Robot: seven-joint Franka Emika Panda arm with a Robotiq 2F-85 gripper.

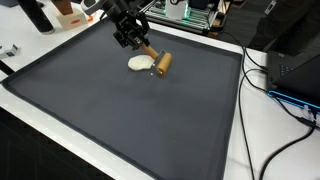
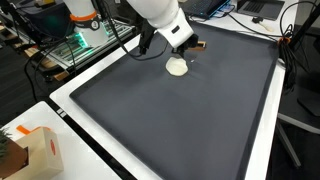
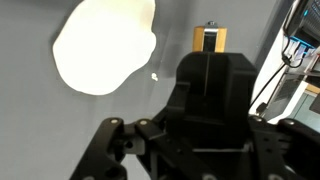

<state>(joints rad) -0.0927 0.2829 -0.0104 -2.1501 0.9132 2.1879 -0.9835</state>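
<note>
- The gripper [image 1: 137, 43] hangs low over the far part of a dark grey mat [image 1: 120, 115]. Its fingers look clamped on the thin handle of a wooden rolling pin [image 1: 160, 64].
- The pin's thick roller rests on the mat, tilted up toward the gripper.
- 1 flat, pale piece of dough [image 1: 139, 63] lies just beside the roller; whether they touch is unclear.
- The wrist view shows the dough [image 3: 105, 45] beside the pin [image 3: 210, 39].
- The mat covers a white table [image 2: 70, 105].
- Black cables [image 1: 268, 95] trail along one table edge, and a cardboard box [image 2: 40, 152] sits at a corner.
</note>
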